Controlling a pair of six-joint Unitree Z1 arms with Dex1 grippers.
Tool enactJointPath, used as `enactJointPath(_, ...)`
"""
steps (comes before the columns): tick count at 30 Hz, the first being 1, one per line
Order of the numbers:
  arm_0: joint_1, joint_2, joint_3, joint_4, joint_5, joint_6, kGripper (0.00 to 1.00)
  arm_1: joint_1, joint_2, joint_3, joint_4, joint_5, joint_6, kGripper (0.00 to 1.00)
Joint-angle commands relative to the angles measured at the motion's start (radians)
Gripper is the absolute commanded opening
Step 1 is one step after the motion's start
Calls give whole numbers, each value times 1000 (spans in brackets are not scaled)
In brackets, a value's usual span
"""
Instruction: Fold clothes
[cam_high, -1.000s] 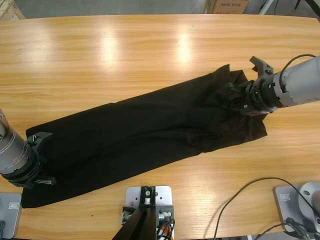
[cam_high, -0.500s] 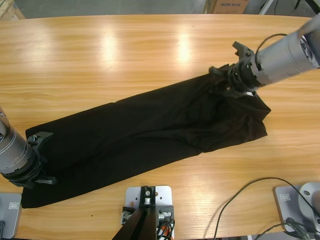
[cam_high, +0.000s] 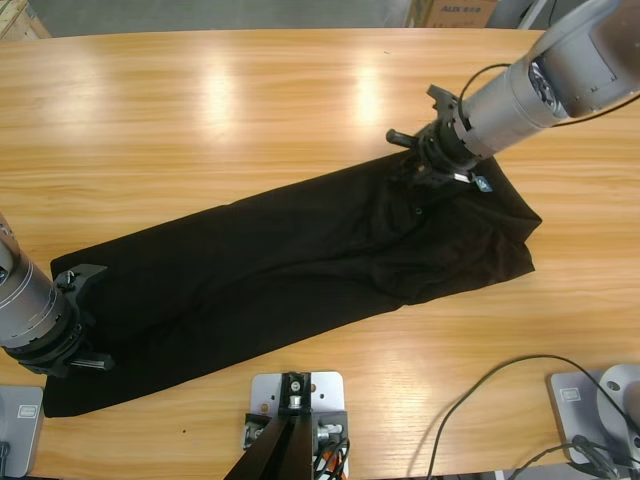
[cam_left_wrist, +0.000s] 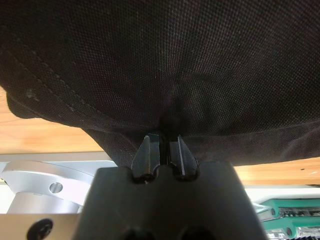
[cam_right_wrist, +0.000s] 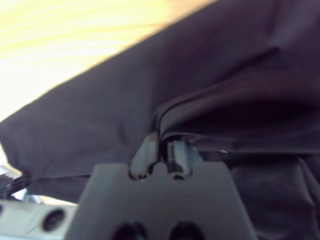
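Clothes here means one black polo shirt (cam_high: 300, 265), lying as a long narrow band that runs from the lower left of the high view up toward the right of centre on the wooden counter (cam_high: 200, 110). We see the left claw (cam_high: 75, 325) at the lower-left end of the band; in its wrist view the jaws are clenched on a pinch of knit fabric near a stitched hem. The right claw (cam_high: 425, 165) comes in from the upper right and sits on the far end of the shirt; its wrist view shows the jaws closed on a folded edge of cloth.

We judge the shirt light, soft and limp: it drapes and wrinkles, will sag between two holds and slide easily over the smooth wood. Holding it by hems or doubled edges at opposite ends, as now, looks the soundest way to keep it taut, since a single layer could slip from the jaws.

Much is hard to make out. Black on black hides the layers, so we cannot tell which end is collar and which is hem. Neither buttons nor lettering show clearly. How many layers each claw has caught is also hidden.
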Motion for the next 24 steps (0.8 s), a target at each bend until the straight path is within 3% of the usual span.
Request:
enactJointPath(1,-16,56,1,-17,-20,9,0,19,59,-25,-40,63,-35,819)
enactJointPath(2,-16,56,1,-18,-21,9,0,19,64,-25,-29,60,-31,949)
enactJointPath(3,-16,56,1,-19,-21,9,0,19,66,-25,-28,60,-31,997)
enactJointPath(13,-18,56,1,-19,-21,9,0,24,-5,1,-43,55,-33,1000)
enactJointPath(24,-21,52,1,-19,-23,11,0,95,-52,76,-71,55,73,986)
